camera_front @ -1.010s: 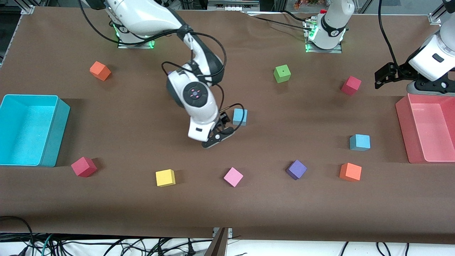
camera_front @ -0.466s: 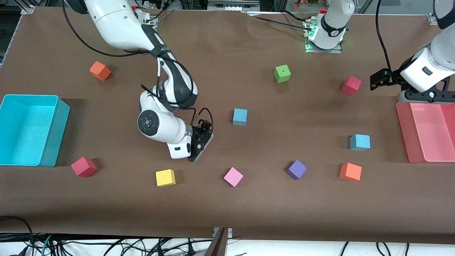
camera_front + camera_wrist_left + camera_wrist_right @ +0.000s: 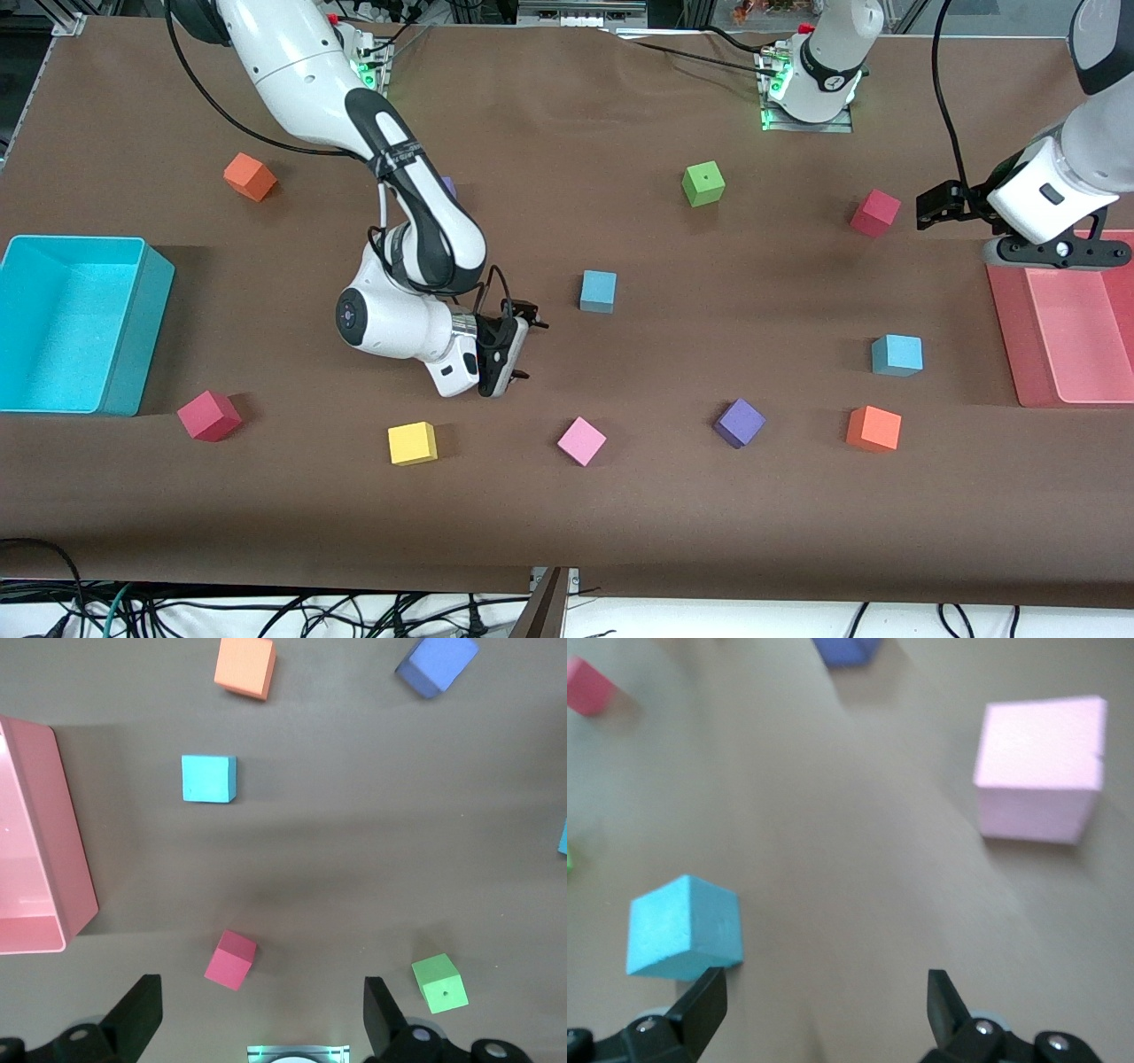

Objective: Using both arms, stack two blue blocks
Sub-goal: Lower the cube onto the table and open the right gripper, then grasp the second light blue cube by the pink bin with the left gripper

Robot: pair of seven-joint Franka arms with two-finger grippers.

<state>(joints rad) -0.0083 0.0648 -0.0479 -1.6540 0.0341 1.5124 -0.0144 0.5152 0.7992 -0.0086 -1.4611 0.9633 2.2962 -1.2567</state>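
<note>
One blue block (image 3: 599,291) (image 3: 684,928) sits mid-table. The other blue block (image 3: 897,354) (image 3: 208,778) lies toward the left arm's end, close to the pink bin. My right gripper (image 3: 529,350) (image 3: 824,1010) hangs low over bare table beside the middle block, on the side toward the right arm's end. It is open and empty, and the block lies just outside one finger (image 3: 700,1010). My left gripper (image 3: 1056,257) (image 3: 260,1019) is high over the pink bin's edge, open and empty, with a red cube (image 3: 230,958) far below it.
A cyan bin (image 3: 133,328) stands at the right arm's end and a pink bin (image 3: 1005,319) at the left arm's end. Scattered cubes include yellow (image 3: 412,443), pink (image 3: 581,440), purple (image 3: 739,422), orange (image 3: 873,428), green (image 3: 703,183), red (image 3: 209,415) and orange (image 3: 250,175).
My right arm came down a little beside the middle blue block and turned its open gripper sideways. My left arm drifted slightly toward the table's middle.
</note>
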